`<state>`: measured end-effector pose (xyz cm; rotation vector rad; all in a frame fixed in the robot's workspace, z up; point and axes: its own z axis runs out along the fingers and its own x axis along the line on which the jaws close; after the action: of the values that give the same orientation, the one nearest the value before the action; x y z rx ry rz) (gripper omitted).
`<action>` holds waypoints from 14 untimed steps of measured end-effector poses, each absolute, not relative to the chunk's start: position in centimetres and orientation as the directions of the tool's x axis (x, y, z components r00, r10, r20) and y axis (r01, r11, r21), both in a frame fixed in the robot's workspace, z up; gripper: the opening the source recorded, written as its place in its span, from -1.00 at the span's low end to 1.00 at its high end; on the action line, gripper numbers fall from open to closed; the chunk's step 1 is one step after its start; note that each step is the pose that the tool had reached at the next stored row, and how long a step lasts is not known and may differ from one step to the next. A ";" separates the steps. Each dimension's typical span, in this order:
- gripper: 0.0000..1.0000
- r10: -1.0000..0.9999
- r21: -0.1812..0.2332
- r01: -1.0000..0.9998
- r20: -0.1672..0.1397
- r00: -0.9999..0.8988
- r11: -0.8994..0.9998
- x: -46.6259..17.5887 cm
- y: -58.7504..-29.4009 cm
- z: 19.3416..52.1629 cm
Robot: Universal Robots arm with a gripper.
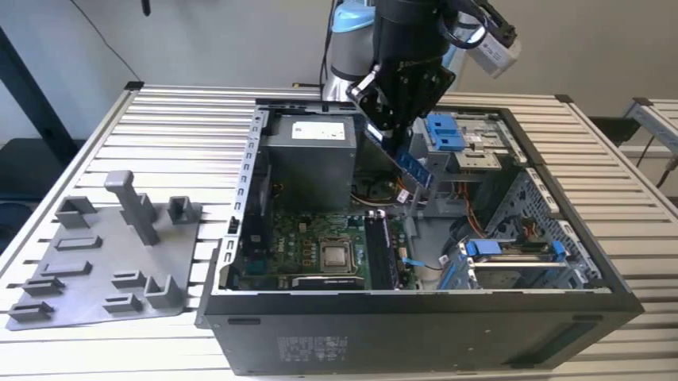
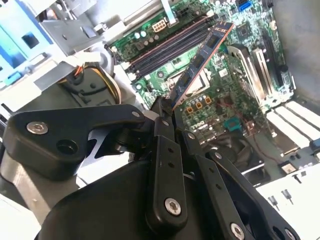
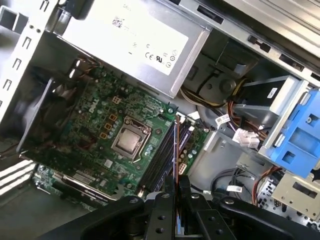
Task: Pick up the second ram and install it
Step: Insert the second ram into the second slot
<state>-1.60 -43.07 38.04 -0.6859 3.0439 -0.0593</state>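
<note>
My gripper [image 1: 394, 131] hangs over the open computer case [image 1: 424, 305], shut on the second ram [image 1: 415, 168], a long thin dark stick that slants down from the fingers toward the motherboard. In the second wrist view the ram [image 2: 200, 60] juts out past the gripper [image 2: 167, 107], above the black memory slots [image 2: 170, 47] and apart from them. The first wrist view shows the ram [image 3: 176, 150] edge-on, held by the gripper [image 3: 176, 184] roughly in line with the slots [image 3: 161, 157]. The slots [image 1: 379, 248] lie beside the processor [image 1: 337, 255].
A grey power supply [image 1: 307, 155] stands inside the case close to the gripper. Blue drive brackets [image 1: 445, 131] and a drive cage [image 1: 509, 258] fill the case's side on the exterior view's right. A grey fixture plate [image 1: 106, 262] with upright posts lies on the slatted table at that view's left.
</note>
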 end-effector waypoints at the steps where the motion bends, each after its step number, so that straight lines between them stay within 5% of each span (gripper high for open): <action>1: -0.72 -0.414 -0.042 -0.414 -0.012 -0.910 0.910 -1.6 -43.1 38.0; 14: -0.72 -0.218 -0.041 -0.217 -0.010 -0.976 0.975 -1.6 -43.1 37.8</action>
<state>-1.60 -43.07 37.76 -0.3426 3.1079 -0.0619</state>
